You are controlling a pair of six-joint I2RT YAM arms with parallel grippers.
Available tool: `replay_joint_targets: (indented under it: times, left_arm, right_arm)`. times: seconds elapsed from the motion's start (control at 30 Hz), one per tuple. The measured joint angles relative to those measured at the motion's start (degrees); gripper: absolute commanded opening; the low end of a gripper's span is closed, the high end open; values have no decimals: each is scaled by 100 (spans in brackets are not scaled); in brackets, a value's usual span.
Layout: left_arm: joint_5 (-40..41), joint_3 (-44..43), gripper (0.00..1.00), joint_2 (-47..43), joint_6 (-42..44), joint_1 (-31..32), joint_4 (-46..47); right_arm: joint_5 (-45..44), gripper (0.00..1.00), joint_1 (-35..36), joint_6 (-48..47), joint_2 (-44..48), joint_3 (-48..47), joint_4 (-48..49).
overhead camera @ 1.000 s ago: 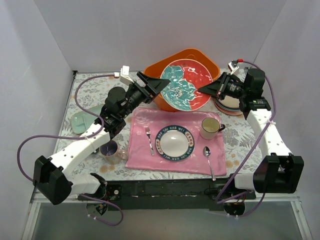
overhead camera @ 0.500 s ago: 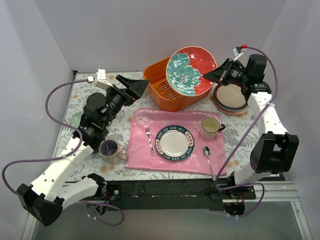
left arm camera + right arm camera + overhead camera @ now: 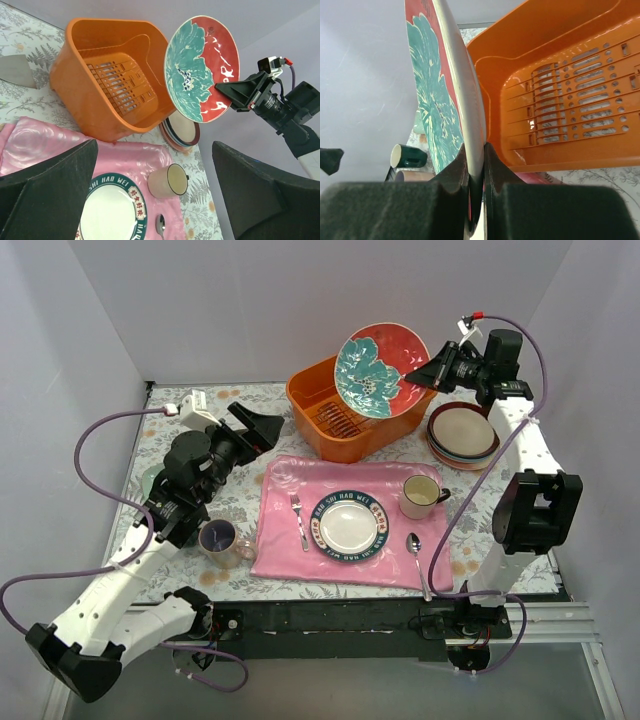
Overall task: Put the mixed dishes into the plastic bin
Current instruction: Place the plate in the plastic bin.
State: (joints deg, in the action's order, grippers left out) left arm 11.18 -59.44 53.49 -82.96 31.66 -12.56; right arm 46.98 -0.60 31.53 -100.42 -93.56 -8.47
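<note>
The teal floral plate [image 3: 375,368] stands on edge in the air over the right end of the orange plastic bin [image 3: 303,392], and my right gripper [image 3: 432,370] is shut on its rim. From the right wrist, the fingers [image 3: 455,170] pinch the plate [image 3: 432,100] beside the bin [image 3: 570,100]. A dark green mug [image 3: 407,156] stands further off. My left gripper [image 3: 262,426] hangs open and empty left of the bin [image 3: 100,75]. More plates [image 3: 463,434] are stacked at the right. A lavender-lined mug [image 3: 218,537] stands near the left arm, which partly covers the mint plate [image 3: 150,481].
A pink mat [image 3: 285,485] holds a white plate with a lettered rim [image 3: 348,525], a fork [image 3: 298,520], a spoon [image 3: 417,550] and a cream mug [image 3: 420,495]. White walls close in the floral-cloth table on three sides.
My right gripper has moved the teal floral plate toward the back wall. The left gripper has drawn back to the left.
</note>
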Motion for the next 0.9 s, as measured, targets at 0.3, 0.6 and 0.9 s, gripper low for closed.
replay_joint_targets:
  times: [0.3,0.6,0.9]
  left_arm:
    - [197,0,98,-236,118,0,-282]
    - [326,0,98,-284,166,-4,-437]
    - [424,2,98,-380,181,-4,-546]
  right_arm:
    - [-310,1,85,-553,-549,-437,-411]
    - [-538,1,413,-1084,-931,-796,-752]
    - [-758,1,678,-1449,-1182,-981,-881]
